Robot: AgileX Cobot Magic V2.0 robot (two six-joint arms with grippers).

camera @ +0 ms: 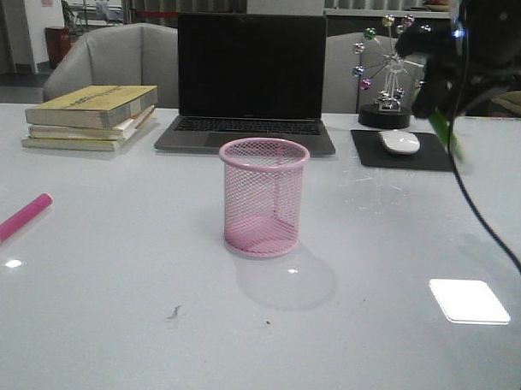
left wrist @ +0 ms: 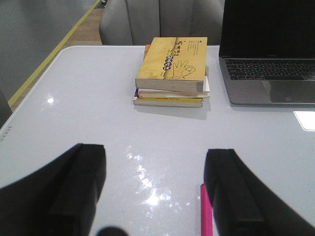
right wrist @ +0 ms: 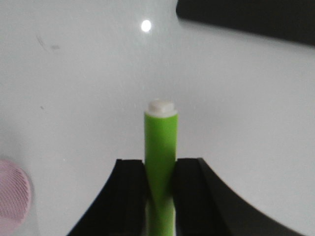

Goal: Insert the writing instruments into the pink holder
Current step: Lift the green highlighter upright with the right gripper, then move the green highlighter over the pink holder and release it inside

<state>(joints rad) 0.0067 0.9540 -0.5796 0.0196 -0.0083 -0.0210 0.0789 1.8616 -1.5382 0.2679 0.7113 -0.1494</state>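
The pink holder (camera: 262,195), a round wire-mesh cup, stands upright and empty at the table's middle; its rim edge shows in the right wrist view (right wrist: 12,201). My right gripper (camera: 444,94) hangs high at the right, blurred, shut on the green pen (right wrist: 160,147), whose pale end points away from the fingers. A bit of green (camera: 452,138) shows below the hand. The pink pen (camera: 20,218) lies flat near the table's left edge. My left gripper (left wrist: 155,191) is open high over the table, and the pink pen (left wrist: 205,211) shows just inside one finger in its view.
An open laptop (camera: 250,75) stands behind the holder, with a stack of books (camera: 92,116) to its left. A white mouse (camera: 399,142) on a black pad (camera: 365,152) and a ball ornament (camera: 385,71) are at the back right. A black cable (camera: 490,237) hangs down the right side.
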